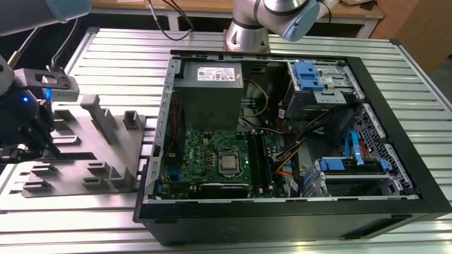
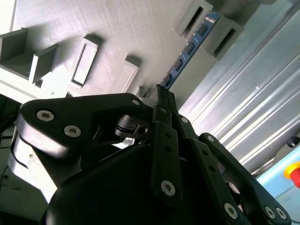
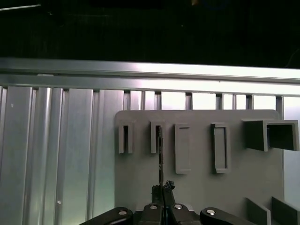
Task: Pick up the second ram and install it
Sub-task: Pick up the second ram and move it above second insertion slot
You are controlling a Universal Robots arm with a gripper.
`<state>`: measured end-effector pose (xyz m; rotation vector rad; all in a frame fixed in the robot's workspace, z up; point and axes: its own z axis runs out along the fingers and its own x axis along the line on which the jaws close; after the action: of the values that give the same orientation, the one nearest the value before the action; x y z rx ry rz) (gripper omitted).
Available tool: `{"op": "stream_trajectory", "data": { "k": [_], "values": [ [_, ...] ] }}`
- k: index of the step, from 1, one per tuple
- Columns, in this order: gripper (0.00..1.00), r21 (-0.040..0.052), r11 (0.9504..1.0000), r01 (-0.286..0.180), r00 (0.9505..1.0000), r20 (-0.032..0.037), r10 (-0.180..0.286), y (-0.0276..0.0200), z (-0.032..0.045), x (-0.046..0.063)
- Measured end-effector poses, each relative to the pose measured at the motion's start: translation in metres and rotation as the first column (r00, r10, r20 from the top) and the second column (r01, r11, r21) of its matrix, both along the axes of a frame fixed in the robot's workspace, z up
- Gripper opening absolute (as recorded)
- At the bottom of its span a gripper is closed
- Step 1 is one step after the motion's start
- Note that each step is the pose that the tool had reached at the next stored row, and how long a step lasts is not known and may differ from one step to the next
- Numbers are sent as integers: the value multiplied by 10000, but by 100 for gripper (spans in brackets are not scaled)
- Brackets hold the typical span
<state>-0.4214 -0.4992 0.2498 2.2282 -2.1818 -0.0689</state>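
One step in: your gripper [image 3: 162, 186] looks clamped on the ram stick [image 2: 190, 47], now held above the rack [image 1: 113, 159] at 9 o'clock from the case [image 1: 282, 222]. I'd say lifting needed a straight pull.

Matt grey plastic fixture block [image 3: 201, 187] on ribbed, shiny metal table [image 3: 61, 154]; satin black pincer [image 2: 162, 91].

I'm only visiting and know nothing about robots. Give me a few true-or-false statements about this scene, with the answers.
1. The second ram is held above the grey fixture block. True.
2. The gripper is inside the computer case. False: it is at the fixture block, to the exterior view's left of the case.
3. The case lies open, showing a green motherboard. True.
4. The gripper's fingers are spread wide, clear of the ram. False: they are closed on the stick.
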Motion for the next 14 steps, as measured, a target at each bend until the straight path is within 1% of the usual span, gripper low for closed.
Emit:
{"op": "stream_trajectory", "data": {
  "k": [5, 14],
  "values": [
    [8, 1, 10000, 0, 10000, 0, 0, 0, 117, 0],
    [8, 4, 10000, 0, 10000, 0, 0, 0, 349, 0]
  ]
}}
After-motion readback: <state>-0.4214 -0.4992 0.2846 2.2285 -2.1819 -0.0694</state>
